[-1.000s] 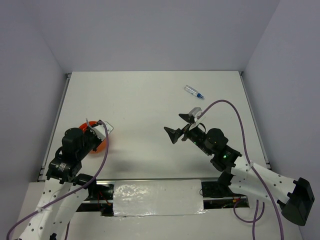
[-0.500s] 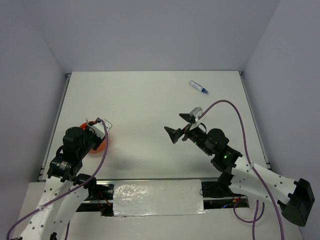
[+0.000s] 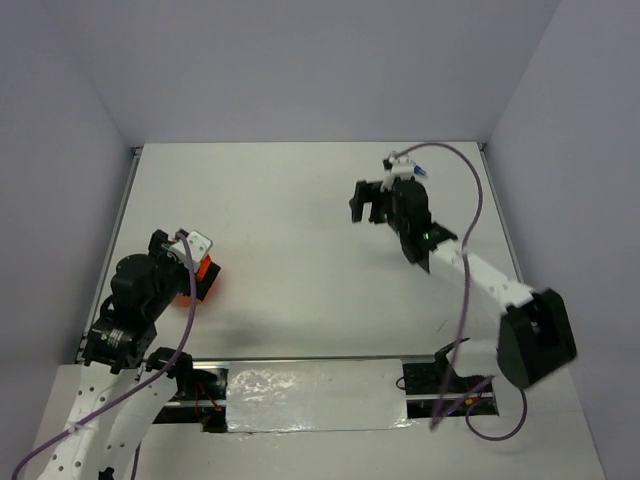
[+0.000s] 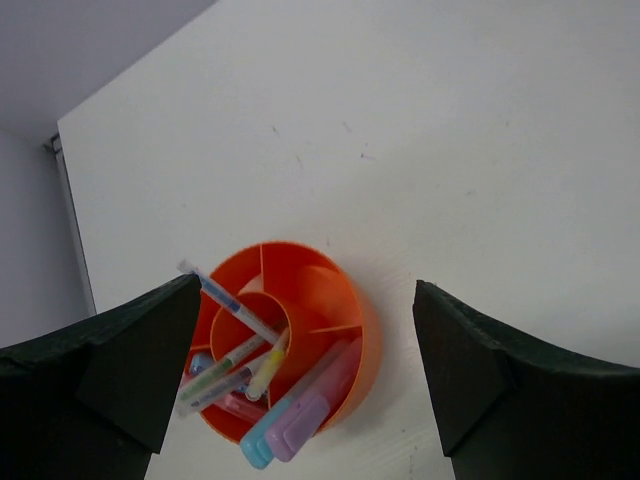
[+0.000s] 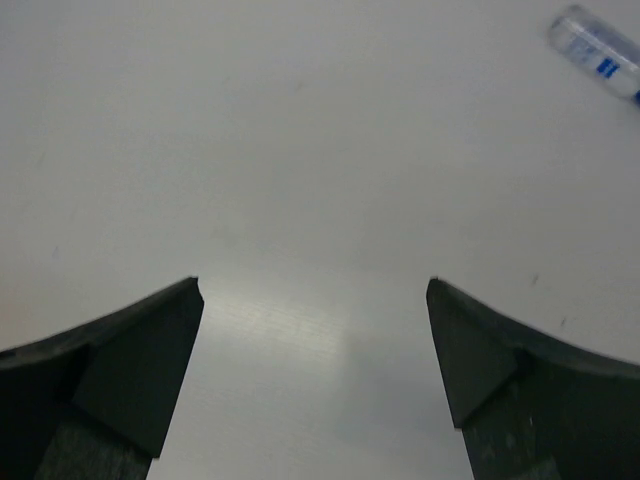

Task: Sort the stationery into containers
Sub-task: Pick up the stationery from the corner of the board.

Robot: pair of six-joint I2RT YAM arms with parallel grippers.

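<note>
The orange cup (image 4: 335, 300) stands on the white table just under my left gripper (image 4: 306, 300), whose jaws stand wide open on either side of it, holding nothing. In the cup lie several pieces of stationery: a light blue and a lilac capsule piece (image 4: 295, 420), thin pens (image 4: 225, 370), and a clear pen with blue print (image 4: 228, 302). From above, only a sliver of the cup (image 3: 208, 275) shows beside the left gripper (image 3: 190, 268). A clear blue-tipped pen (image 5: 598, 52) lies loose at the back right. My right gripper (image 5: 312, 290) is open over bare table short of it; its wrist partly covers the pen (image 3: 421, 172).
The table is boxed in by grey walls at the back and on both sides. A metal rail (image 3: 120, 230) runs along the left edge. Purple cables (image 3: 470, 215) trail from both arms. The right gripper (image 3: 372, 200) hangs over the far right part of the table.
My left gripper has opened above the orange cup. The right arm has swung from mid-table toward the back right, close to the loose pen, which has drifted further back and right.
</note>
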